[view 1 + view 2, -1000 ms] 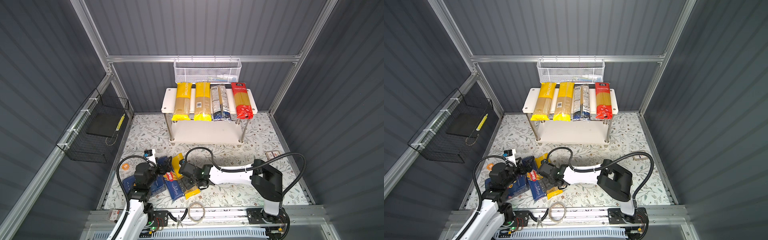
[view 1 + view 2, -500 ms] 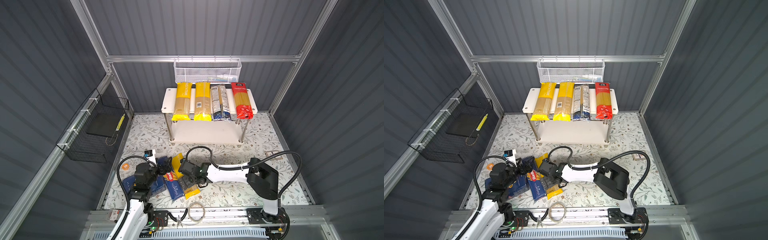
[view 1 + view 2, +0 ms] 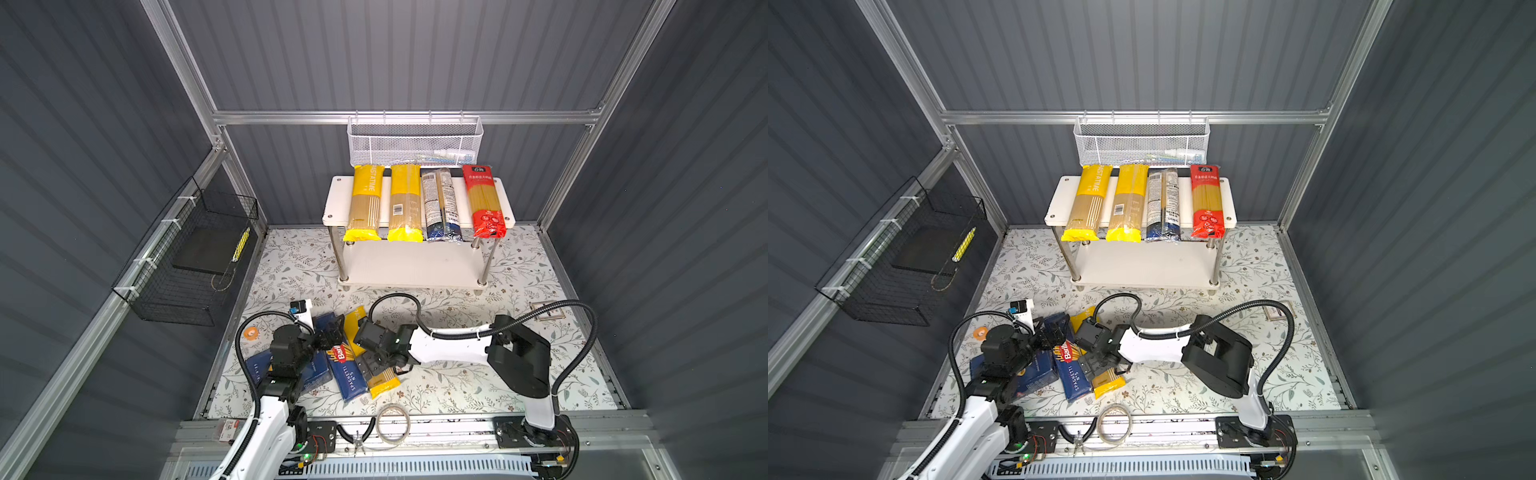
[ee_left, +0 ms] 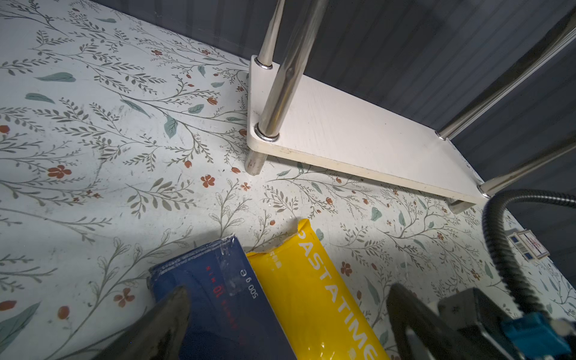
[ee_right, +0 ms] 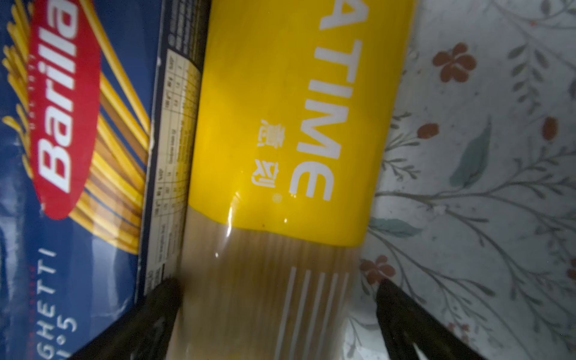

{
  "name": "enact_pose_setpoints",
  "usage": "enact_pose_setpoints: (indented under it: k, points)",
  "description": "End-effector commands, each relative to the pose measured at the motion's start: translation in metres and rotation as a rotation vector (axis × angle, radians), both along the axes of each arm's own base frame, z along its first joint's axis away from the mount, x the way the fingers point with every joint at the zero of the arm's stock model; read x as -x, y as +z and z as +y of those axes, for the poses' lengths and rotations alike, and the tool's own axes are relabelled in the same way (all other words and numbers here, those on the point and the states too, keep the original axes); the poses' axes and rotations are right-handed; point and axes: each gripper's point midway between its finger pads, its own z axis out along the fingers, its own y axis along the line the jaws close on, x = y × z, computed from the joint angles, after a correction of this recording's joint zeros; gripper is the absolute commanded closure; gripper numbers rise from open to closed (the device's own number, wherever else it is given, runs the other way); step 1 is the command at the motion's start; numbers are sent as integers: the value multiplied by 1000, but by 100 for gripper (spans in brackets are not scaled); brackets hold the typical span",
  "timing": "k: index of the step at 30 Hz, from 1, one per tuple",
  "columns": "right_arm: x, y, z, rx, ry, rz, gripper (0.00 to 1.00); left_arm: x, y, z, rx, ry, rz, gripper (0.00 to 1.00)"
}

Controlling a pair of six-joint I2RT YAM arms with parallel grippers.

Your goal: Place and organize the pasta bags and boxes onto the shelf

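Top views: right gripper (image 3: 379,368) farther left, over yellow bag (image 3: 385,384)

There are three yellow plastic PASTATIME spaghetti bags: the far-left bag (image 3: 365,203), its right neighbour (image 3: 405,203) and the near bag (image 3: 384,381). There is one red plastic bag (image 3: 484,201) and one clear bag with dark-blue end (image 3: 440,205). The two dark blue cardboard cartons are a wide carton (image 3: 257,368) and a narrow SPAGHETTI carton (image 3: 350,378). There is one white two-tier shelf (image 3: 415,266).

- Both top views: high in front, looking steeply down over the whole desk (image 3: 457,386) toward the shelf (image 3: 415,266).
- Left wrist view: low and close, facing the shelf's lower board.
- Right wrist view: very close above the yellow PASTATIME bag (image 5: 280,124), which the left wrist view also shows.
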Motion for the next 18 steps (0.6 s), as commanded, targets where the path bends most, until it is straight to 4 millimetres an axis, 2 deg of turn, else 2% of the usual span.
enact_pose_setpoints:
  k: [1,6,14,16,18]
  points:
    - [-5,-10,-18,101,-25,-13,1,0,7,-2,15,-8,-23,0]
    - [-8,-16,-30,79,-69,24,1,0,7,-2,15,-5,-23,0]
    - [-21,-16,-68,130,-121,4,1,0,6,-2,15,-5,-21,0]
    - [-20,-13,-68,111,-106,2,1,-1,6,-2,16,-6,-22,0]
    - [-15,-7,-56,50,-43,14,1,-1,6,-2,15,-6,-20,0]
